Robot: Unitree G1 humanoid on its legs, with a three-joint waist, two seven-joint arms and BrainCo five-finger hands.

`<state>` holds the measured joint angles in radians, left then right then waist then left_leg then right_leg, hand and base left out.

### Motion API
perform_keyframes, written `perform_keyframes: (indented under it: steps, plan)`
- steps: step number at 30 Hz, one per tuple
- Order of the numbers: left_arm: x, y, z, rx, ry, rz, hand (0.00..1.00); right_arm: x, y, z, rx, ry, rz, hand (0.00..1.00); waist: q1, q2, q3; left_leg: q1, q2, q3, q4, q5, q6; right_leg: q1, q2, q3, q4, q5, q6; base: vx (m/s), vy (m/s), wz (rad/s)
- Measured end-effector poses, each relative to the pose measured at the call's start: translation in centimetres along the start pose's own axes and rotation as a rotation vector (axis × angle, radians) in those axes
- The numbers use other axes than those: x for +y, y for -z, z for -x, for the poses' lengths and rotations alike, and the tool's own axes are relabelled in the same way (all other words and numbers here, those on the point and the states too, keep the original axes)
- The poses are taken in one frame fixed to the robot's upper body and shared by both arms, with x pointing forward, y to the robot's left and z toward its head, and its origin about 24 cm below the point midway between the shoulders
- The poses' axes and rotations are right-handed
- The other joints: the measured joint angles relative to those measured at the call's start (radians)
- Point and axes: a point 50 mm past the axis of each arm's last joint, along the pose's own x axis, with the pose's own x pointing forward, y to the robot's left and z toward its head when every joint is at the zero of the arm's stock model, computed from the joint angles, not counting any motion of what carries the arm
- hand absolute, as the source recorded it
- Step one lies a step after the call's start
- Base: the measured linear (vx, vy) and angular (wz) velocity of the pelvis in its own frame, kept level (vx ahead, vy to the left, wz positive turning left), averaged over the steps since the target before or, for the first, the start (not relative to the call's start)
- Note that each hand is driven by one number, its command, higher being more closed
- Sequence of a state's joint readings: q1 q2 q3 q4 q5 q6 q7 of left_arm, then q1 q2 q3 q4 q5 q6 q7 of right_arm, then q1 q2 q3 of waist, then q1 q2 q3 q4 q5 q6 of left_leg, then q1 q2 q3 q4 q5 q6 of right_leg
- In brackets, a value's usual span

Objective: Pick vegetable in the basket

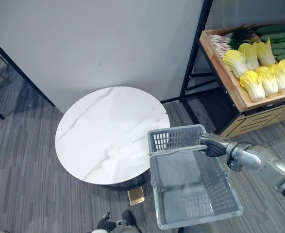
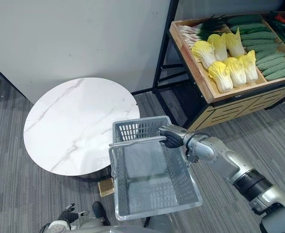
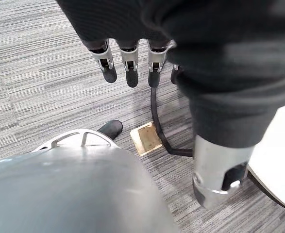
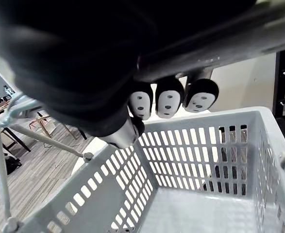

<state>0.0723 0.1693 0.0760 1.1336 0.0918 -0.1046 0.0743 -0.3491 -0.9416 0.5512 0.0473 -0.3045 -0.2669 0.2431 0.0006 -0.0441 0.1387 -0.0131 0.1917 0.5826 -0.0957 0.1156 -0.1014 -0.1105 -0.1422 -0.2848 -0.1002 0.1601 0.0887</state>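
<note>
Grey plastic makes up the one slotted basket (image 1: 174,140), which hangs over the carpet (image 1: 25,184) just beside the one round white marble table (image 1: 108,131), its far wall overlapping the table's edge as we look down. Our right hand (image 1: 214,144) carries it by its two handles, held together. In the right wrist view the fingers (image 4: 169,102) curl round the bars from below, so the hand is closed firmly on them. Our left hand (image 3: 128,60) hangs over the carpet with fingers straight and relaxed, holding nothing. The vegetables lie well apart from the basket, in one wooden crate (image 2: 200,80) on a black rack (image 1: 193,53) beyond the right arm. We count six napa cabbages (image 2: 220,75) in two rows of three, with one bunch of scallions (image 2: 195,31) behind them. A heap of cucumbers (image 2: 271,60) lies beside them, too closely packed for us to count. One small tan square plate (image 1: 136,195) lies on the carpet by the table's foot.
</note>
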Motion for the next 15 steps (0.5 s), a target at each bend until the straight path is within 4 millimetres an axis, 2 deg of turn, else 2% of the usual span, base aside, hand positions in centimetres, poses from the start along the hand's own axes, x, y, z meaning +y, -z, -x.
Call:
perform_keyframes:
  steps: [3, 5, 7, 9, 11, 12, 13, 14, 15]
  plan:
    - [0.1, 0.1, 0.0, 0.004, 0.0, 0.006, 0.0, 0.8, 0.7, 0.5, 0.038, 0.021, -0.045, 1.0, 0.0, -0.006, -0.001, -0.002, 0.005, -0.009, 0.021, -0.017, 0.004, -0.006, -0.005, -0.007, 0.041, -0.018, 0.003, 0.04, -0.012, 0.06]
    - [0.3, 0.3, 0.0, 0.012, -0.002, 0.002, 0.0, 1.7, 1.5, 1.1, 0.086, 0.044, -0.101, 1.0, -0.001, -0.013, 0.001, 0.001, 0.016, -0.021, 0.089, -0.055, 0.007, -0.009, -0.024, -0.01, 0.129, -0.064, 0.001, 0.04, 0.031, 0.11]
    - [0.5, 0.3, 0.0, 0.01, -0.002, -0.011, 0.0, 1.6, 1.9, 1.6, 0.109, 0.077, -0.118, 1.0, -0.003, -0.021, 0.004, -0.007, 0.019, -0.015, 0.145, -0.091, 0.01, -0.029, -0.045, 0.002, 0.182, -0.077, 0.003, -0.01, 0.057, -0.08]
    - [1.0, 0.0, 0.0, 0.002, -0.007, -0.036, 0.0, 0.8, 2.2, 2.0, 0.127, 0.137, -0.115, 1.0, -0.017, -0.032, 0.0, -0.064, 0.022, 0.009, 0.235, -0.147, 0.022, -0.071, -0.066, 0.028, 0.197, -0.065, 0.021, -0.08, 0.101, -0.27]
    - [1.7, -0.7, -0.2, -0.028, -0.021, -0.047, 0.0, 0.2, 2.1, 2.1, 0.141, 0.182, -0.089, 1.0, -0.041, -0.068, 0.009, -0.149, 0.028, 0.042, 0.4, -0.227, 0.055, -0.134, -0.087, 0.077, 0.18, -0.056, 0.062, -0.22, 0.172, -0.62]
    - [1.7, -0.6, -0.1, -0.028, -0.016, -0.065, 0.0, 0.4, 2.1, 1.9, 0.154, 0.174, -0.078, 1.0, -0.029, -0.064, 0.004, -0.133, 0.013, 0.086, 0.378, -0.255, 0.087, -0.103, -0.106, 0.01, 0.078, -0.091, 0.079, -0.26, 0.258, -1.28]
    - [1.0, -0.6, -0.1, -0.027, 0.003, -0.066, 0.0, 0.4, 2.0, 1.5, 0.152, 0.174, -0.075, 1.0, -0.021, -0.038, 0.009, -0.11, 0.036, 0.155, 0.339, -0.253, 0.119, -0.102, -0.12, -0.094, 0.102, -0.131, 0.027, -0.19, 0.254, -1.54]
    - [0.8, -0.6, -0.1, -0.027, 0.006, -0.064, 0.0, 0.2, 1.7, 1.0, 0.135, 0.167, -0.065, 1.0, -0.021, -0.022, 0.017, -0.096, 0.057, 0.206, 0.335, -0.253, 0.136, -0.14, -0.141, -0.193, 0.291, -0.139, -0.077, -0.1, 0.271, -1.68]
    - [0.7, -0.3, 0.0, -0.02, 0.01, -0.066, 0.0, 0.1, 1.6, 0.4, 0.119, 0.149, -0.052, 1.0, -0.023, -0.026, 0.02, -0.068, 0.068, 0.269, 0.327, -0.263, 0.152, -0.143, -0.18, -0.294, 0.509, -0.18, -0.13, -0.04, 0.213, -1.4]
